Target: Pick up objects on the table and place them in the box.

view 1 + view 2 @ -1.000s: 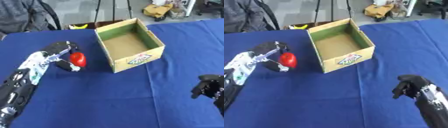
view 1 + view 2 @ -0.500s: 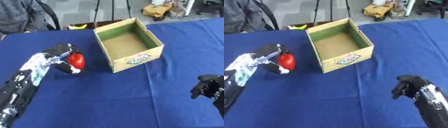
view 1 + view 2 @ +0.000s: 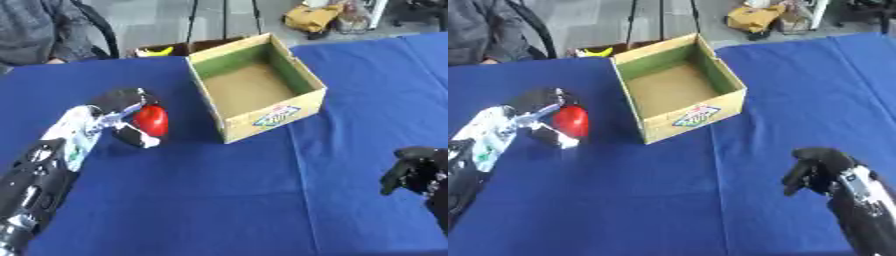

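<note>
A red rounded object (image 3: 153,120) is held by my left hand (image 3: 120,102), whose fingers and thumb curl round it a little above the blue table (image 3: 219,195), left of the box. The open cardboard box (image 3: 258,90) stands at the table's middle back; its inside looks empty. My right hand (image 3: 815,167) shows at the lower right, fingers curled, holding nothing.
A person in grey sits at the far left edge (image 3: 39,30). Beyond the table, a banana (image 3: 156,51) and a yellow bag (image 3: 317,17) lie on the floor. Blue cloth stretches between the two hands.
My left hand has held the red object nearly in place. The right hand has stayed in place.
</note>
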You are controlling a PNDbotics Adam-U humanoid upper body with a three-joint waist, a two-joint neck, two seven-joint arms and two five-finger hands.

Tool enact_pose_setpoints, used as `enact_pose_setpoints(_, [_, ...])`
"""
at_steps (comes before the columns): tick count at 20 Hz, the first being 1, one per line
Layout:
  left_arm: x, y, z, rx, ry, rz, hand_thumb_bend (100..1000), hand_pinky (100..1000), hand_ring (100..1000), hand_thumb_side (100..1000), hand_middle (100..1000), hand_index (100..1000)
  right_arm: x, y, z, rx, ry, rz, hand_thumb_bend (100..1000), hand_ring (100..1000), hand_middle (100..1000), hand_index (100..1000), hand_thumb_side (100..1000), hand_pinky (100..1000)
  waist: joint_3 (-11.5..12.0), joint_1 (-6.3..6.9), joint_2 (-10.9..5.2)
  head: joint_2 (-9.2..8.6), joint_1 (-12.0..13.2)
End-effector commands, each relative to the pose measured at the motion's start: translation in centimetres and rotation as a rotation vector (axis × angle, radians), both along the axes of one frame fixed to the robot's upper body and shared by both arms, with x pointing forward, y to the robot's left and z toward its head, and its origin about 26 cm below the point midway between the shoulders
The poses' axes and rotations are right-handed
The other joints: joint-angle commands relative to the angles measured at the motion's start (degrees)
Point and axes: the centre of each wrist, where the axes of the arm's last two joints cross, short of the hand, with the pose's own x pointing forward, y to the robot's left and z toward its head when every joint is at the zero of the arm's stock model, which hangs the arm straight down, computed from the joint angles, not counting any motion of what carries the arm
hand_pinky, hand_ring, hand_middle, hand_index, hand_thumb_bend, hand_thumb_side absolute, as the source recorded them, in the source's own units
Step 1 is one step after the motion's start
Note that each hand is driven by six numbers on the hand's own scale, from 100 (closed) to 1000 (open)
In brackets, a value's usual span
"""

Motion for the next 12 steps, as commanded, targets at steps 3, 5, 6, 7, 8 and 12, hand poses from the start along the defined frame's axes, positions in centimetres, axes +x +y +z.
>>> enact_pose_setpoints(3, [0.0,0.8,0.6,-0.007,0.028,0.023,208,119,427,169,615,780,-0.1,0.1,0.8,0.005,-0.028,0.007,100,554,505,718,804,493,0.16,-0.24,-0.75,0.09,-0.21])
enact_pose_setpoints(5, [0.0,0.9,0.6,-0.020,0.037,0.028,100,100,411,177,609,779,-0.1,0.1,0.8,0.006,-0.029,0.007,100,554,505,719,802,493,0.17,-0.28,-0.73,0.06,-0.26])
enact_pose_setpoints(6, [0.0,1.0,0.7,-0.030,0.038,0.031,100,100,394,195,601,777,-0.1,0.1,0.8,0.006,-0.029,0.007,100,554,505,719,801,493,0.17,-0.30,-0.73,0.05,-0.30])
enact_pose_setpoints(7, [-0.1,1.0,0.7,-0.045,0.037,0.035,100,100,386,199,597,775,-0.1,0.1,0.8,0.006,-0.029,0.007,100,554,505,718,801,493,0.18,-0.31,-0.73,0.04,-0.32])
enact_pose_setpoints(8, [-0.1,1.0,0.9,-0.059,0.033,0.040,100,100,378,207,592,774,-0.1,0.1,0.8,0.007,-0.029,0.007,100,554,505,719,802,494,0.20,-0.32,-0.73,0.03,-0.35])
enact_pose_setpoints(12, [-0.2,1.2,1.7,-0.103,0.015,0.047,100,100,367,226,582,772,-0.1,0.0,0.8,0.006,-0.028,0.005,100,554,505,718,799,493,0.21,-0.28,-0.82,0.09,-0.42])
